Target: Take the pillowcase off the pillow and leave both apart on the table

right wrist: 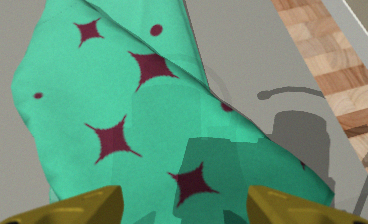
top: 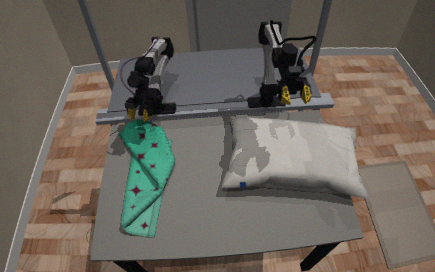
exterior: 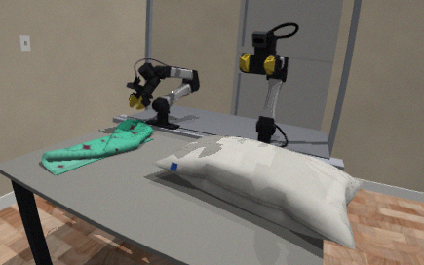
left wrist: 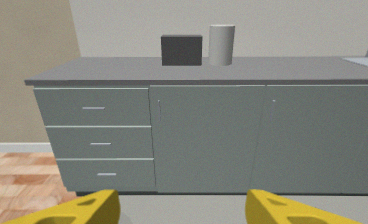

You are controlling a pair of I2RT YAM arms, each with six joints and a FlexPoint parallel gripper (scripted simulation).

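Toward your 8 o'clock in the top view, your pillowcase (top: 148,165) (exterior: 100,146) (right wrist: 80,115) is green with dark red four-pointed stars and dots. Toward 3 o'clock, your pillow (top: 296,155) (exterior: 269,175) is plain off-white, with a blue tag (top: 243,184) (exterior: 173,167) at its 8 o'clock corner. Your tabletop (top: 201,220) (exterior: 123,205) is grey.
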